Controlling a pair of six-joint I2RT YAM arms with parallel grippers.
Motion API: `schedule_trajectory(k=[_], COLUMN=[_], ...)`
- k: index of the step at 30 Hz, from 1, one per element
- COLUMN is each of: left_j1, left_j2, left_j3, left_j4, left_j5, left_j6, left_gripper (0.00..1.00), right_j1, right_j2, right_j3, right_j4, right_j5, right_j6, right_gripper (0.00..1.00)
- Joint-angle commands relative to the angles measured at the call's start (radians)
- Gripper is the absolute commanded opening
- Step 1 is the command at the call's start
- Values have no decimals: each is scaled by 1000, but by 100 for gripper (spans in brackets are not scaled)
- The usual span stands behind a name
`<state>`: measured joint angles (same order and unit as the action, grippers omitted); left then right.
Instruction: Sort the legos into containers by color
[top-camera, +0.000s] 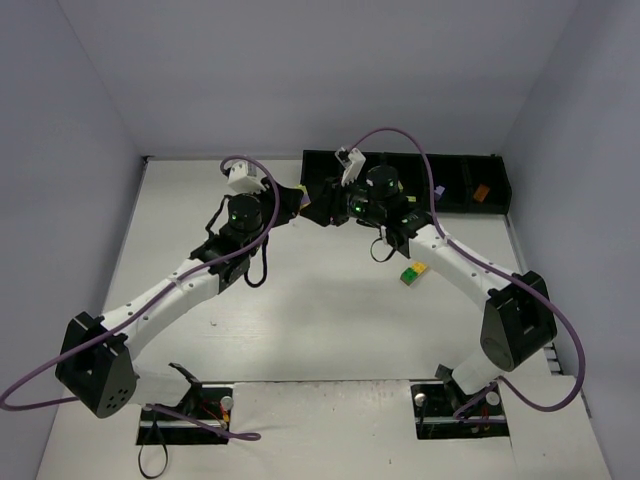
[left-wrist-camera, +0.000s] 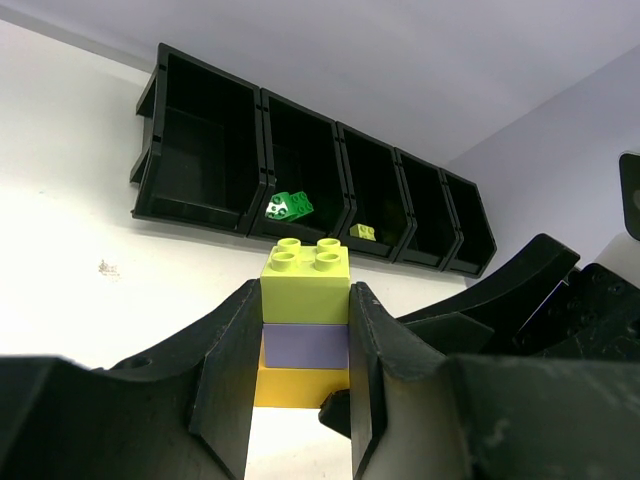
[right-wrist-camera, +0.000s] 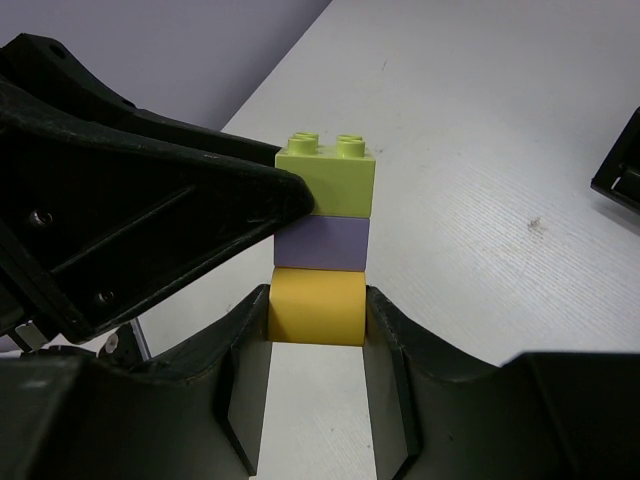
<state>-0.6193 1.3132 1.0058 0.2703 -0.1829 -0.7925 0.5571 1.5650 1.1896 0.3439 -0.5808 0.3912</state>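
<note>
Together, the two arms grip one stack of three studded plastic bricks: a lime green brick (right-wrist-camera: 328, 180) on top, a lavender brick (right-wrist-camera: 320, 243) in the middle and a yellow brick (right-wrist-camera: 315, 305) at the bottom. The left gripper (left-wrist-camera: 305, 297) is closed narrowly on the upper part of the stack, its black fingers (left-wrist-camera: 232, 350) pressing the sides of the lime green and lavender bricks. The right gripper (right-wrist-camera: 315, 300) is clamped on the yellow brick alone, one finger touching each side.

From above, the grippers meet just in front of the left end of the long black plastic tray (left-wrist-camera: 195, 130), which lies along the far edge of the white surface (top-camera: 330, 320). Of its five compartments, the second from the left holds a dark green brick (left-wrist-camera: 290, 206) and the third a small yellow-green brick (left-wrist-camera: 363, 232). A lavender brick (top-camera: 440, 190) lies in the fourth and an orange brick (top-camera: 481, 192) in the fifth. A green-and-yellow pair of bricks (top-camera: 412, 272) sits on the surface beside the right arm, well apart from the tray.
</note>
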Motion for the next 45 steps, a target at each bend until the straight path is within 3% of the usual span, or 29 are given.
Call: schedule_trajectory(k=[1,12,19,23,28,31,45], left_j1=[-5,-5,-5,-5,-3,0,46], left_j2=[-3,17,21,17,8,0,-28], left_j3=[50,59,62,63,56,51,30], left_j4=[38,38,29,29,26,18,-2], left_j5=[66,91,88,80,56,37,8], left_j6=[-8,-13,-14,-8,-2,2,-4], left_gripper=[24,39,39,28,7,1,0], right_j1=[4,4,4,4,4,6,3], right_j2=[-22,-31,-31,-28,-33,-43,-68], right_j3=[44,28,28,27,5,-24,-145], right_j4=[79,79,84,84,81,63,-55], right_j5=[-4,-1,-1,-4,-7,-5,38], right_j6=[-17,-18,-20,-23,-29,-44,-130], right_gripper=[4,4,4,4,3,0,0])
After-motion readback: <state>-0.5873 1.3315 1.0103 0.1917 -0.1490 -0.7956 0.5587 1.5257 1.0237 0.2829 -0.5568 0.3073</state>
